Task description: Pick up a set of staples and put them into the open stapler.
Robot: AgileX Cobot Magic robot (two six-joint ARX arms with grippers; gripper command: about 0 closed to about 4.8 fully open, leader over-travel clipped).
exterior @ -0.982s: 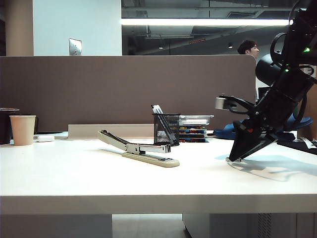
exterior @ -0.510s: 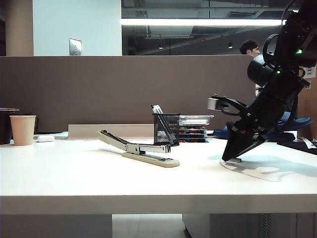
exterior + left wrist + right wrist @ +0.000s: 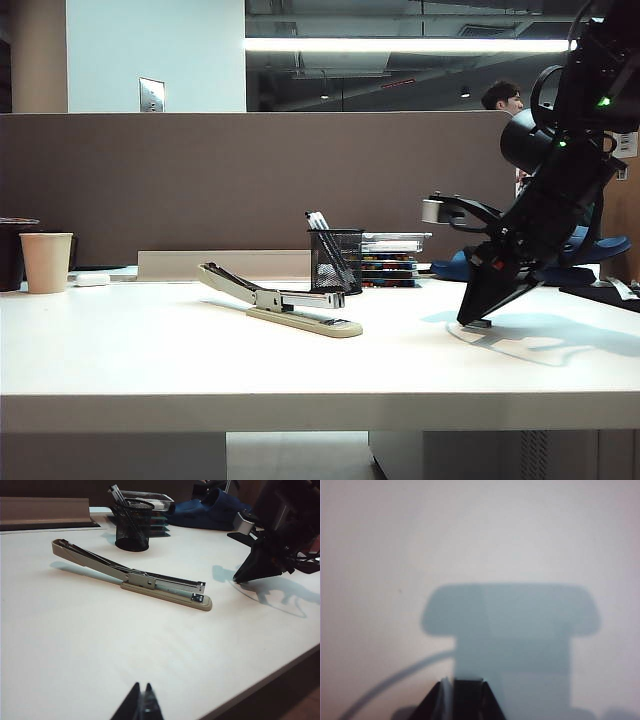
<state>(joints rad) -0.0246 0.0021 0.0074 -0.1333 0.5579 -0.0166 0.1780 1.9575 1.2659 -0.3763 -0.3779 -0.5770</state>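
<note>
Exterior view: right gripper [image 3: 478, 322] tipped down onto the table [image 3: 300, 370], well right of the stapler [image 3: 280, 300], about as far from it as a second ago; a small grey bar at the tips, likely the staples [image 3: 479, 323]. Left wrist view: left gripper [image 3: 141, 705] parked near the table edge, tips together, stapler open ahead. Right wrist view: jaws drawn narrow, a dark sliver between them; grip on staples unclear, probably just closing.
</note>
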